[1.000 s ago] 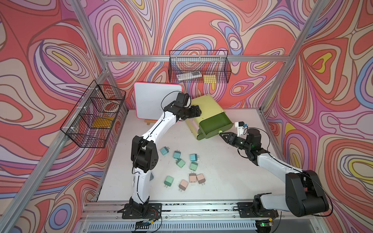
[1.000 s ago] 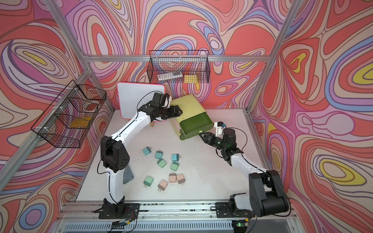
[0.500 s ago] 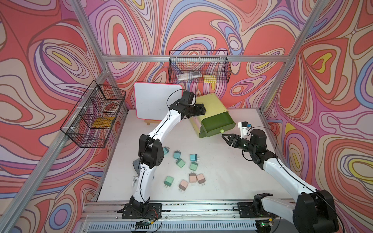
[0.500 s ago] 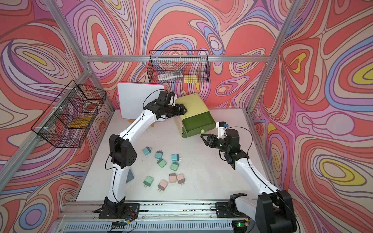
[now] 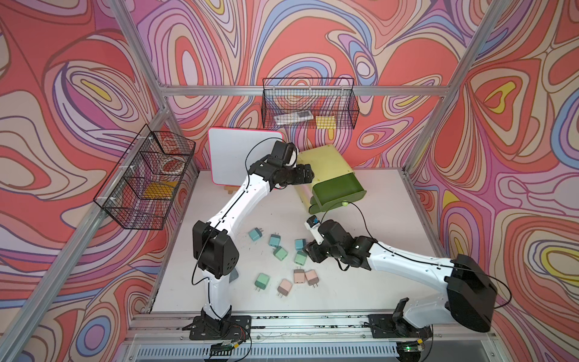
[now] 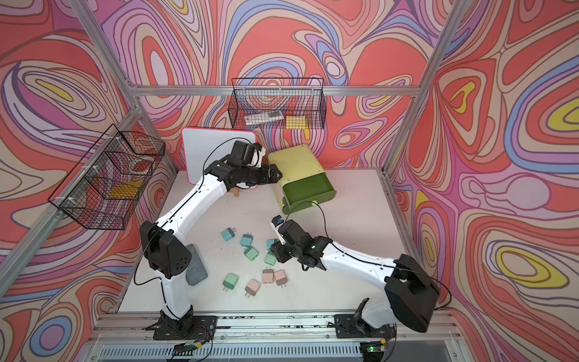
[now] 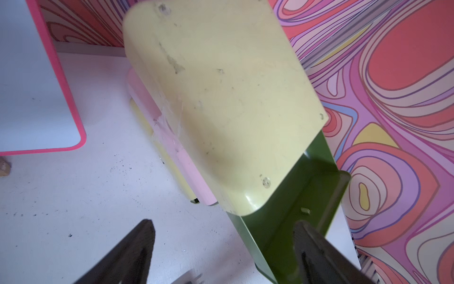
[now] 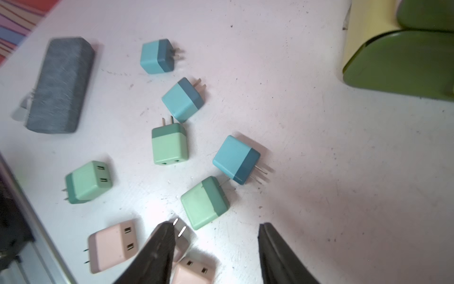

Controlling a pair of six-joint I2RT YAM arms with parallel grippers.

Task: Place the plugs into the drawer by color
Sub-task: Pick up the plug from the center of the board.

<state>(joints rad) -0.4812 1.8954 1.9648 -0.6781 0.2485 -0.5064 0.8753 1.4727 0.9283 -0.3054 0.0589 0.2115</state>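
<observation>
At the far side of the table (image 5: 385, 225) the drawer chest (image 5: 322, 163) has its top drawer (image 5: 340, 189) pulled out towards us. It looks empty, and the left gripper (image 7: 223, 226) hangs at its left flank, jaws spread on nothing, likely to steady it. All nine plugs (image 5: 282, 254) lie loose mid-table, where the right gripper (image 8: 216, 226), jaws apart and empty, hovers with a mint green plug (image 8: 205, 202) just ahead, seemingly choosing its first pick.
</observation>
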